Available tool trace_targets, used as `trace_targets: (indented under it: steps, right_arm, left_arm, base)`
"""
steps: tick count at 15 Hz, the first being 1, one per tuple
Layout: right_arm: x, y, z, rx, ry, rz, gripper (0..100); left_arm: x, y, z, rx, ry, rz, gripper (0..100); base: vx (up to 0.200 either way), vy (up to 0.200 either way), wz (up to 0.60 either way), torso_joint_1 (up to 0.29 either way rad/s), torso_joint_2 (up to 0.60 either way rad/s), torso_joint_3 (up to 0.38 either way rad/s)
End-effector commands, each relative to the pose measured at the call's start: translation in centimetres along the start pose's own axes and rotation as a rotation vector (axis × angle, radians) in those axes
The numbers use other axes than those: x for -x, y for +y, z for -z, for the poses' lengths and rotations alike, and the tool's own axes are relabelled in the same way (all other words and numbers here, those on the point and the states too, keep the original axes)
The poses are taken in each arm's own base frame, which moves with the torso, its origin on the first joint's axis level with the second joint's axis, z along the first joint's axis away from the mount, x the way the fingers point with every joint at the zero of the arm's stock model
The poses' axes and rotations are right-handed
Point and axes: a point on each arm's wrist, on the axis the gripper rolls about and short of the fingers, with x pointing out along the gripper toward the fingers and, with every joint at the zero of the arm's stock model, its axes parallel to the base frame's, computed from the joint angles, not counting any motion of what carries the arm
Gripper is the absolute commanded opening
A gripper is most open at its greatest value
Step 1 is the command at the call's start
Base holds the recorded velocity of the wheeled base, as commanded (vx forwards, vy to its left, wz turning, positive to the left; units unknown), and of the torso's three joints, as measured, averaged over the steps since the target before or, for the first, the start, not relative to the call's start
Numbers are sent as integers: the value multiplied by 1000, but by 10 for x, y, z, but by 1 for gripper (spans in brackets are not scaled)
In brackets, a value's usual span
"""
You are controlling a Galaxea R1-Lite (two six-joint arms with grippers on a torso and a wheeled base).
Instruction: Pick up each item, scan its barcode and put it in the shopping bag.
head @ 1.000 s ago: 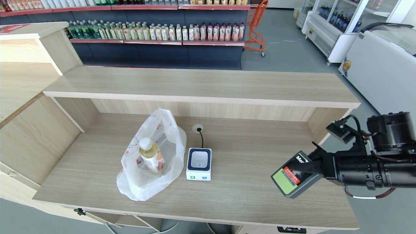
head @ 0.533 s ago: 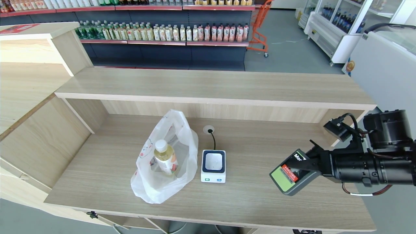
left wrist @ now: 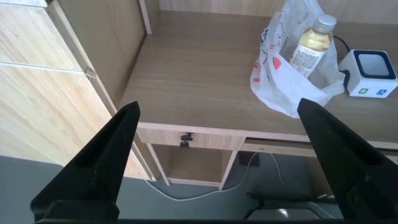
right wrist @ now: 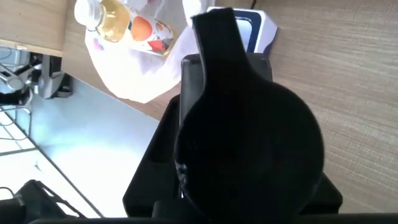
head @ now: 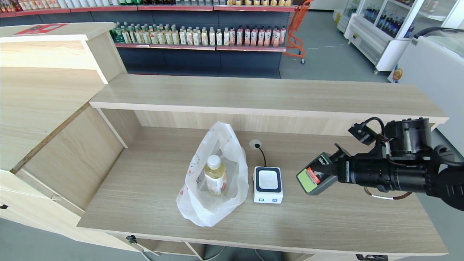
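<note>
A white plastic shopping bag point(head: 203, 203) stands open on the wooden counter point(head: 326, 224), with a bottle point(head: 215, 177) of yellow drink upright inside. Just right of the bag sits a small white scanner point(head: 268, 184) with a dark-framed window and a cable. My right gripper point(head: 328, 169) is shut on a dark grey box point(head: 312, 179) with a green and red label, held above the counter a short way right of the scanner. In the right wrist view the box point(right wrist: 249, 149) hides much of the scanner point(right wrist: 260, 28). My left gripper point(left wrist: 217, 109) is open, out past the counter's front edge.
A raised wooden ledge point(head: 268, 94) runs along the back of the counter and a side wall point(head: 72, 159) closes its left end. Bare counter lies left of the bag and in front of the scanner. Store shelves point(head: 203, 36) with bottles stand behind.
The head camera has swung, shifting the whole scene to the right. My right gripper has carried the grey box leftward, much closer to the scanner. Bag and bottle stay put.
</note>
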Motion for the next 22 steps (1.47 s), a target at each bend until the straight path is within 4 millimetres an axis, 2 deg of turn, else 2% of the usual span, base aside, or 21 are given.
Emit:
trace_targets:
  steps: [1,9,12,22]
  right_arm:
    - [-23,-9,14,12,70,21,0]
    - [-81,-19,26,76,9,-33,0]
    - [-96,-21,30,101,15,-41,0]
    - [-142,-15,22,144,-21,-76,0]
  left_arm:
    - [0,0,0,1,-1,-1,100]
    - [0,0,0,1,-1,-1,100]
    - [0,0,0,1,-1,-1,100]
    - [0,0,0,1,-1,-1,100]
  base:
    - [0,0,0,0,0,0]
    - [0,0,0,0,0,0]
    - [0,0,0,0,0,0]
    - [0,0,0,0,0,0]
